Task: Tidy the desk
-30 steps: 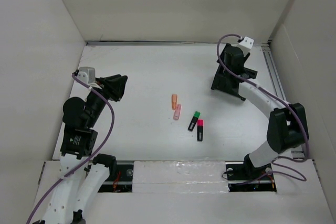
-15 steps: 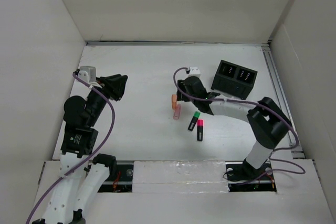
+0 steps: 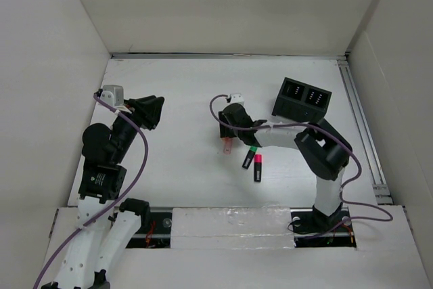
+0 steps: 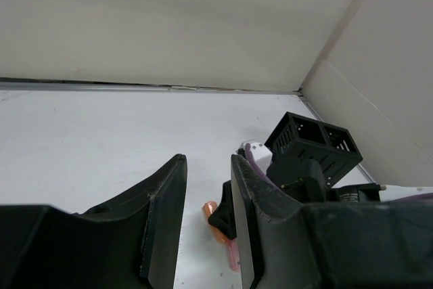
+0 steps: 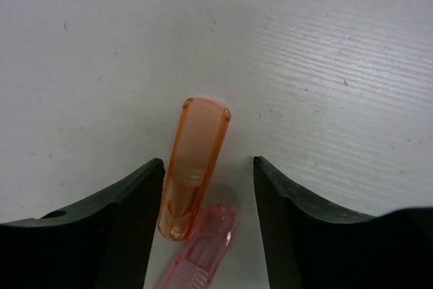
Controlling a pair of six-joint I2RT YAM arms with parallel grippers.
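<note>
White desk (image 3: 176, 93); markers (image 3: 258, 168), caps (image 5: 193, 167), black organizer (image 3: 302, 101)

The right claw (image 3: 226, 128) hangs by a pink cap (image 3: 227, 146) on the desk (image 3: 176, 93).

Desk (image 3: 183, 93): lg flat matte-white top, level, horiz.

R wrist view; pink cap (image 5: 201, 250) cut off by btm edge.
</note>
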